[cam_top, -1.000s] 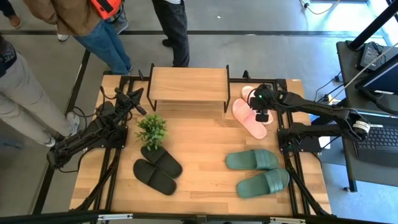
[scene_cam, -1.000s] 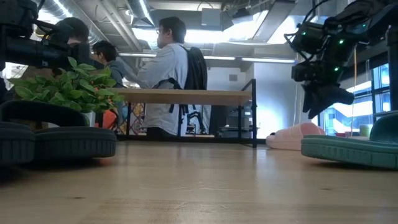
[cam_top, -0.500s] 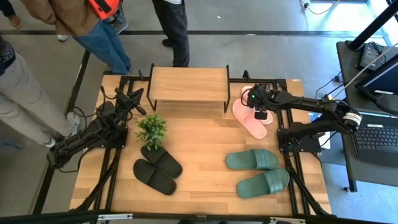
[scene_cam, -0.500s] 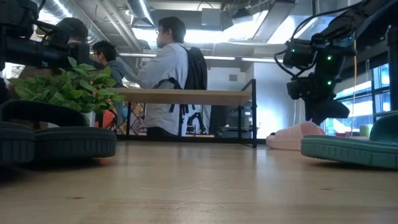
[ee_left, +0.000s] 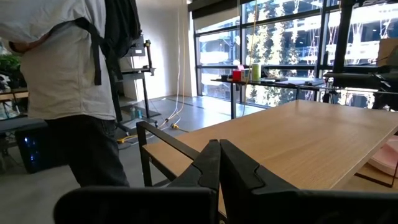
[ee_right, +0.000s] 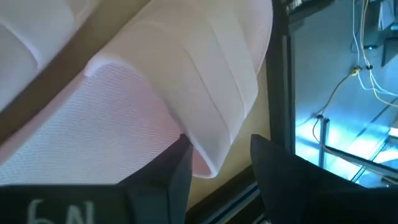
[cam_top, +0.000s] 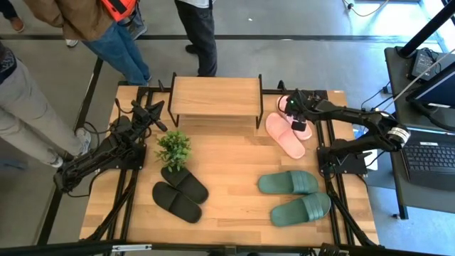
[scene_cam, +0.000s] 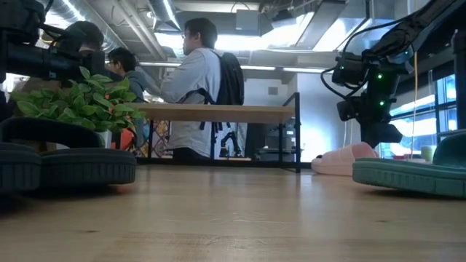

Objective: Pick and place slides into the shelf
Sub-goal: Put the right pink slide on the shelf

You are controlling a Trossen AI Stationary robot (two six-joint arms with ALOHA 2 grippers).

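Two pale pink slides lie at the table's far right: one in the open, the other partly under my right gripper. That gripper is open and points down at the far slide's strap. One finger stands over the footbed by the strap's opening, the other outside the slide's edge. The sage green pair and the black pair rest flat on the near half. The shelf stands at the far middle. My left gripper waits shut at the left. My right gripper comes from above at the side of the far pink slide's strap, with the strap's edge in the gap between its open fingers. Whether a finger touches the strap, I cannot tell. The slide lies flat on the table.
A small potted plant stands in front of the shelf's left end, beside the black slides. Black frame rails run along both sides of the table. People stand beyond the far edge. Bare wood lies in the table's middle.
My right gripper has moved from above the nearer pink slide toward the table's far edge and come down a little over the far pink slide. The slides have kept their places.
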